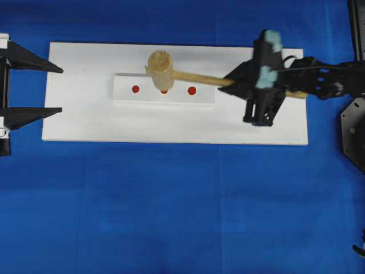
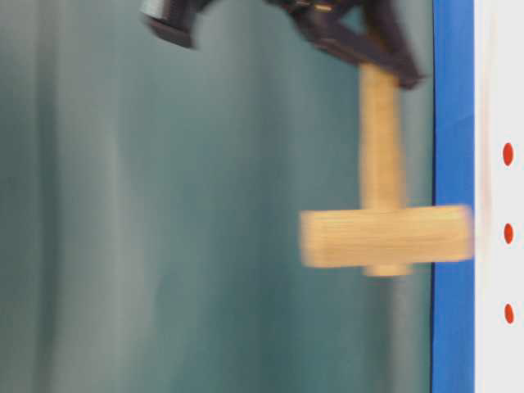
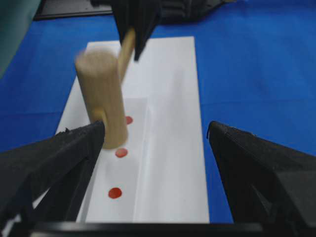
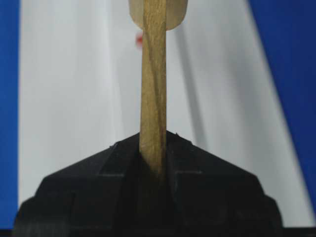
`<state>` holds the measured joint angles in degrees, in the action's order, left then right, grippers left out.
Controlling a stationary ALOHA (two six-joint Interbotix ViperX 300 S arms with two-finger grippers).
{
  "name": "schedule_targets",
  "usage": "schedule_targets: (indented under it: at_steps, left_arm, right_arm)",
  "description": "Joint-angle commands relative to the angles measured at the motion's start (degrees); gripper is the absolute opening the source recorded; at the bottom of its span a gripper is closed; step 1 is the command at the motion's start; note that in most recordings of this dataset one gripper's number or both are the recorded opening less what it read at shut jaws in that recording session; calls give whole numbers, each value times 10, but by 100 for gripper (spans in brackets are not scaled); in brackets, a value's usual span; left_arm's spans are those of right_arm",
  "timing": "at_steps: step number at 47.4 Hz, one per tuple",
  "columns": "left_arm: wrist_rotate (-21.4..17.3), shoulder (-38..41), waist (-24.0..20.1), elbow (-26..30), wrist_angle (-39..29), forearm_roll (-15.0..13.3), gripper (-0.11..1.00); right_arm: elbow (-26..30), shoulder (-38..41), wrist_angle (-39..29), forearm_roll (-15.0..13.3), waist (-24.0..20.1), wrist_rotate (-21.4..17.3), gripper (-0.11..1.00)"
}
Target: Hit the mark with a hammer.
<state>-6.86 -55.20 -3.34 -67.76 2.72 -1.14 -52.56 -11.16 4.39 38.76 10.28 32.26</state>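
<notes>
The hammer, a light wooden mallet (image 1: 161,69), is held by its slim handle (image 4: 153,74) in my right gripper (image 1: 232,81), which is shut on it. Its thick head (image 3: 101,98) is blurred and stands end-down over the middle of three red marks on a raised white strip (image 1: 122,94). The middle mark (image 3: 121,152) peeks out beside the head, with the others (image 1: 136,89) (image 1: 191,90) on either side. Whether the head (image 2: 385,236) touches the strip I cannot tell. My left gripper (image 1: 61,89) rests open at the board's left end, nothing between its fingers (image 3: 74,148).
The strip lies on a larger white board (image 1: 171,125) set on a blue table cover (image 1: 171,211). The right arm's black links (image 1: 325,80) reach in from the right edge. A black base plate (image 1: 353,131) sits at the far right.
</notes>
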Motion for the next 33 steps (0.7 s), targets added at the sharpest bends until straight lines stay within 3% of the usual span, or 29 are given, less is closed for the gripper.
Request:
schedule_targets:
  at_steps: [1,17,33]
  left_arm:
    - [1,3,-2,5,3,-1,84]
    - [0,3,-2,5,1,-1,84]
    - [0,3,-4,5,1,0,84]
  right_arm:
    - [11,23,-1,11,-1,-2,1]
    - [10,-5,-1,12,0,1,1]
    - [-44,-176,-9,9,-1,2,1]
